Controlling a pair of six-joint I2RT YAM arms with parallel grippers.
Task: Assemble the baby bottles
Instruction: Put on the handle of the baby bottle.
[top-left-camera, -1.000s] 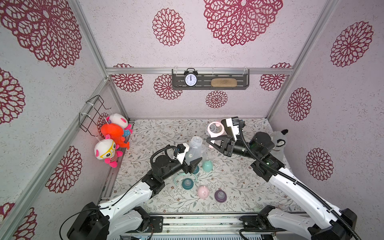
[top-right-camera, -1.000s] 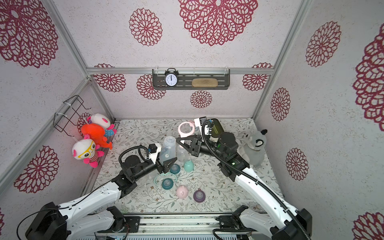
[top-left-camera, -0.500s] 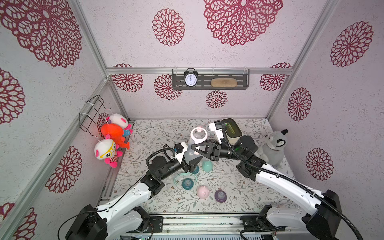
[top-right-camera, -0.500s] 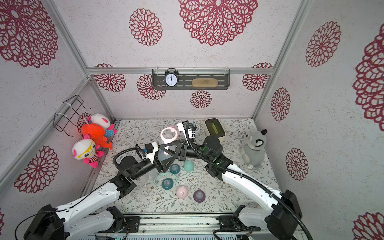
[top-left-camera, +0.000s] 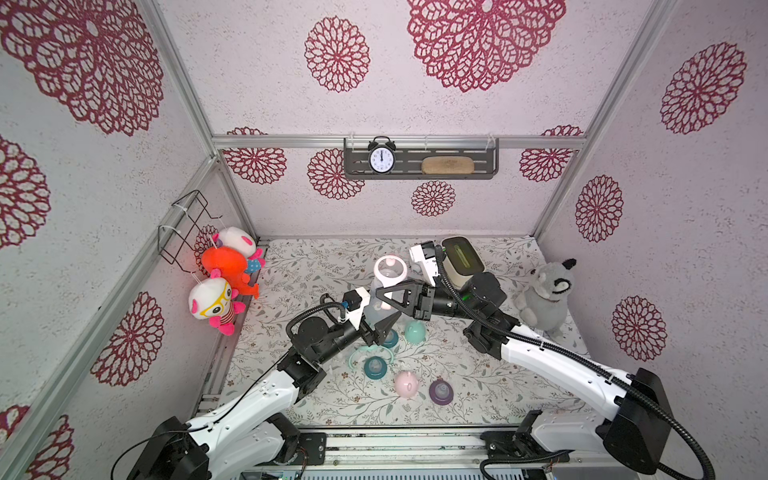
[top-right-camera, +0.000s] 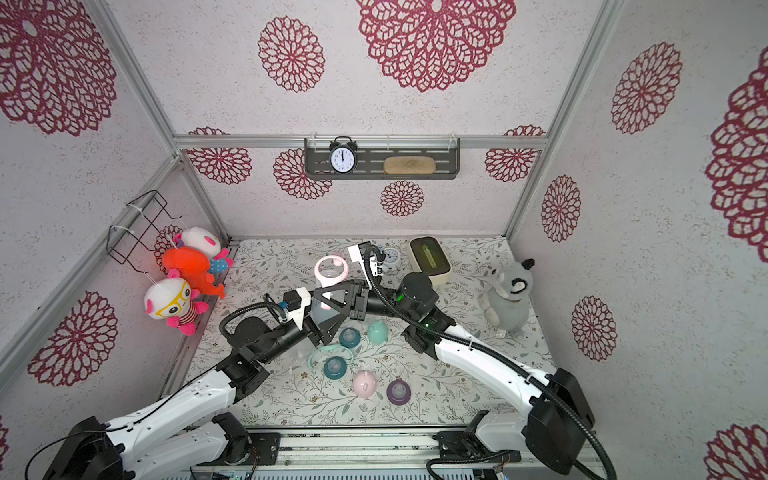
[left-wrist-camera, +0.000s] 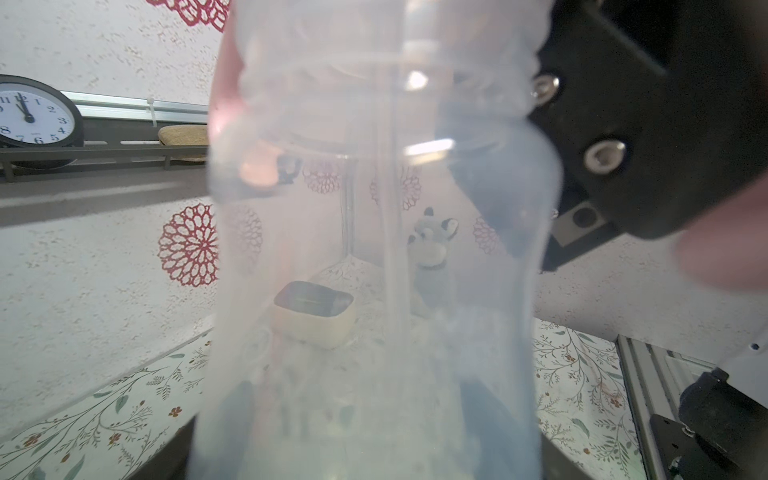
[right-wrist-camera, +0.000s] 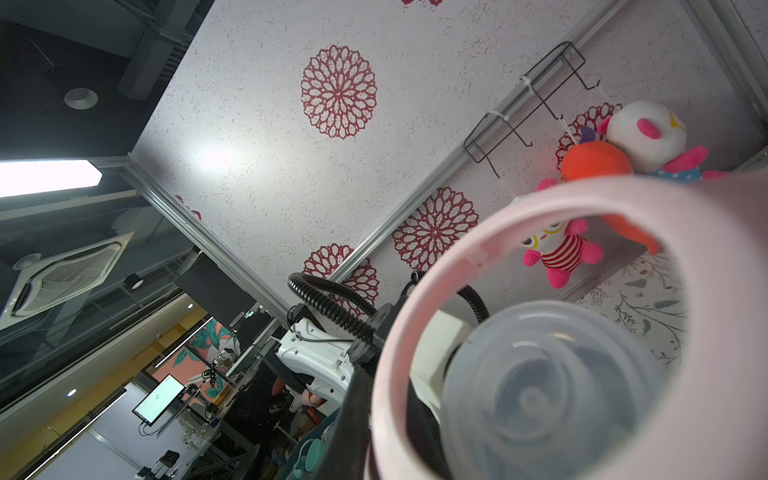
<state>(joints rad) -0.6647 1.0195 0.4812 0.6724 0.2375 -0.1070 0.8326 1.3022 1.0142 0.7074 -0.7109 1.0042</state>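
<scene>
My left gripper is shut on a clear baby bottle, held upright above the middle of the mat. This bottle fills the left wrist view. My right gripper is shut on a pink two-handled ring, which hangs tilted right over the bottle's mouth. In the right wrist view the mouth shows through the ring; whether they touch I cannot tell. On the mat lie a mint cap, a mint ring, teal collars, a pink cap and a purple collar.
A grey plush animal stands at the right wall. A cream box and a small white alarm clock sit at the back. Plush toys hang on the left wall. The loose parts lie well below my left gripper.
My right gripper has carried the pink ring leftward from the back right to just above the bottle. The left gripper has raised the bottle slightly and kept its grip.
</scene>
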